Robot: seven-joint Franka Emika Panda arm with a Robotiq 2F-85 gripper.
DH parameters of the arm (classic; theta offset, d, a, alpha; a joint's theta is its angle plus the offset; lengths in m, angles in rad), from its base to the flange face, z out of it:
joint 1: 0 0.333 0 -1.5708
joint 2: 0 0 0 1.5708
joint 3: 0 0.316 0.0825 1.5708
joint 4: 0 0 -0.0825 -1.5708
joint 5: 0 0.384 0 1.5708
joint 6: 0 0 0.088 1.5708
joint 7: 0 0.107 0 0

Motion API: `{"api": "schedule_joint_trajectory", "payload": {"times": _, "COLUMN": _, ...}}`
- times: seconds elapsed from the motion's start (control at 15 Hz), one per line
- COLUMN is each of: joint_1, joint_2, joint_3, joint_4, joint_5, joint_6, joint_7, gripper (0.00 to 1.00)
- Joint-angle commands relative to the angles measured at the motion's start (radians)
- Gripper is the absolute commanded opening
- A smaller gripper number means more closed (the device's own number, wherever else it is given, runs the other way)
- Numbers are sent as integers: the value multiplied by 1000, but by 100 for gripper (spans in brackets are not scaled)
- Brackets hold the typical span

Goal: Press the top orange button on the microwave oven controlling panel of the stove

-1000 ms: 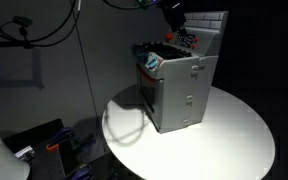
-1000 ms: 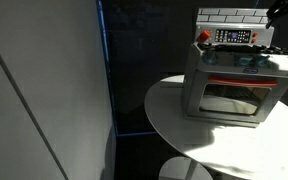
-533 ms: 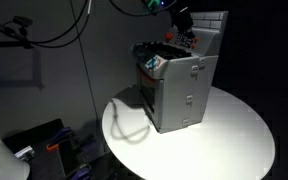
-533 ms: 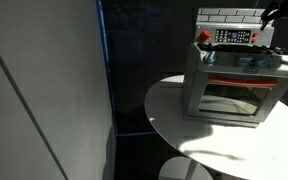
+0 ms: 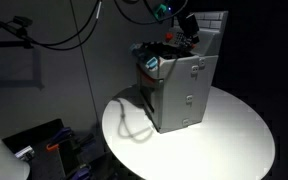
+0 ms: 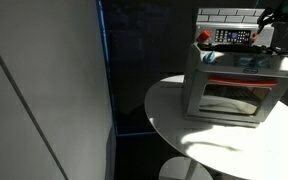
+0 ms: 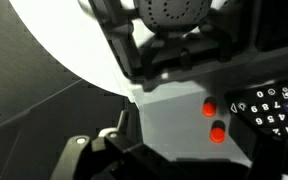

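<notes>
Gripper is basically all black and chunky, and the wrist view shows blocky dark linkages up close. There's a teal-green patch on the arm right next to it, plus a round grey perforated disc on the stove. Too dim to read any markings.

Dark room. 1 round white table stands right. Black cables hang far left. 1 grey partition fills the near left.
</notes>
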Motion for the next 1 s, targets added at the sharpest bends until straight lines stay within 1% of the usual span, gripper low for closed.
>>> {"api": "schedule_joint_trajectory", "payload": {"times": 0.0, "joint_1": 24, "joint_2": 45, "joint_3": -31, "joint_4": 65, "joint_5": -19, "joint_6": -18, "joint_7": 39, "gripper": 100}}
{"api": "schedule_joint_trajectory", "payload": {"times": 0.33, "joint_1": 38, "joint_2": 75, "joint_3": -50, "joint_4": 99, "joint_5": -13, "joint_6": -20, "joint_7": 47, "gripper": 100}}
{"api": "schedule_joint_trajectory", "payload": {"times": 0.93, "joint_1": 49, "joint_2": 96, "joint_3": -65, "joint_4": 122, "joint_5": -4, "joint_6": -26, "joint_7": 51, "gripper": 100}}
